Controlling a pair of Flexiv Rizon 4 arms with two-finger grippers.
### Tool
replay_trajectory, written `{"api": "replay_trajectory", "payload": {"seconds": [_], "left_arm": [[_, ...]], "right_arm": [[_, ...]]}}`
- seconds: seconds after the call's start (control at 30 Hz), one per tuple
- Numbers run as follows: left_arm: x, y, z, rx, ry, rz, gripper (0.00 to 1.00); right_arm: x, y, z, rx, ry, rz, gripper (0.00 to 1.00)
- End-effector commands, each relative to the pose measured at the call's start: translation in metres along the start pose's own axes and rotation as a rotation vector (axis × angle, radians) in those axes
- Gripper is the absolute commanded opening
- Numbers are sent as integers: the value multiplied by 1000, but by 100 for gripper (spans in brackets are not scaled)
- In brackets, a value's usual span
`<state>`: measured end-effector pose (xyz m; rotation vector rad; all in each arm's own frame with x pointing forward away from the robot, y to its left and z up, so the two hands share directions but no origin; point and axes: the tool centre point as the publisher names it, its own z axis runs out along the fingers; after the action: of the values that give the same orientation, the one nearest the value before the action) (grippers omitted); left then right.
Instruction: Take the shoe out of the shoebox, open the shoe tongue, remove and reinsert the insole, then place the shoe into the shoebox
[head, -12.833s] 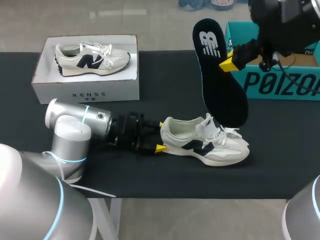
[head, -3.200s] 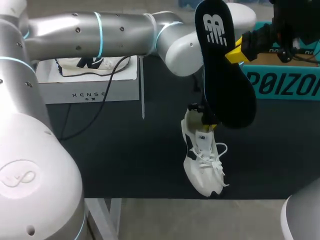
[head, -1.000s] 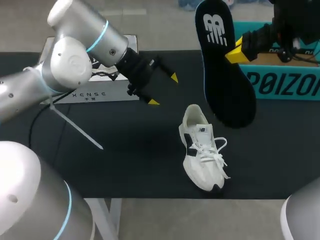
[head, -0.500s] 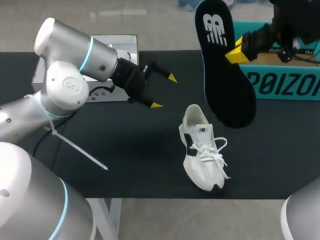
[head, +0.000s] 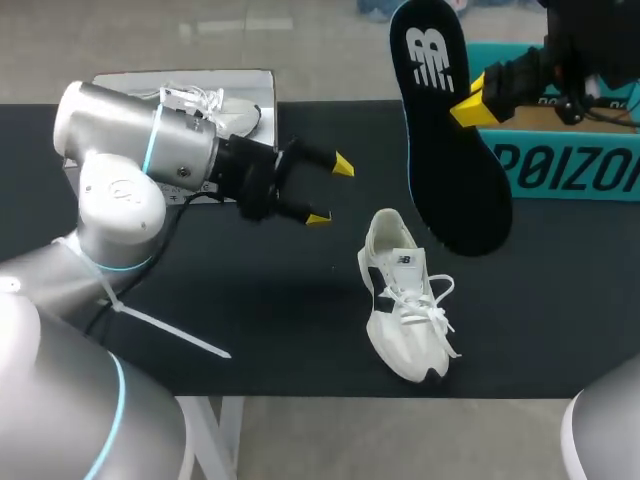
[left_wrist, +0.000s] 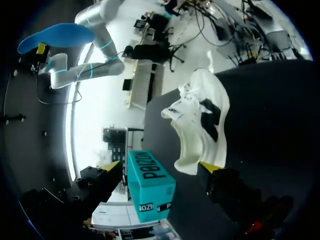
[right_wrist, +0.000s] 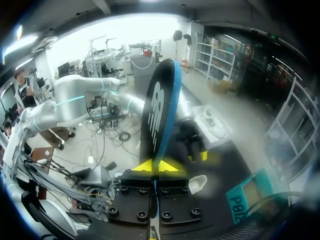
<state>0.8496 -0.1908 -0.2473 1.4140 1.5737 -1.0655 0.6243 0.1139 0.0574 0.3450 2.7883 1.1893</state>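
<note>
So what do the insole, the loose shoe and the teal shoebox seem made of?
The insole looks like foam under a dark matte fabric face, given its blue edge and printed logo. The loose shoe: off-white textile or suede-like upper, black panels, woven laces. The teal shoebox: probably matte printed cardboard.

There's the white shoe (head: 402, 300) with dark side markings, resting on its sole on the black table (head: 270, 310), toe toward the near edge, laces loose. The dark insole (head: 445, 130), white logo showing, hangs in the air high above the table, pinched at its edge in the right gripper (head: 466, 108). The teal shoebox (head: 570, 165) sits at the far right.
</note>
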Motion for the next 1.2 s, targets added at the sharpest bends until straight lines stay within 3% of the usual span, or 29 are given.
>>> {"api": "replay_trajectory", "payload": {"seconds": [0.03,0.23,0.53,0.8,0.87,1.2], "left_arm": [[-4,-12,3,58,-337,68,100],[-22,-21,15,71,-414,94,100],[-45,-25,33,65,-432,125,100],[-55,-26,43,88,-433,128,100],[-59,-26,45,29,-406,100,100],[-59,-26,45,29,-406,100,100]], "right_arm": [[-2,1,1,3,3,0,0],[-2,1,1,3,3,0,0],[-2,1,1,3,3,0,0],[-2,1,1,3,3,0,0],[-2,1,1,3,3,0,0],[-2,1,1,3,3,0,0]]}}
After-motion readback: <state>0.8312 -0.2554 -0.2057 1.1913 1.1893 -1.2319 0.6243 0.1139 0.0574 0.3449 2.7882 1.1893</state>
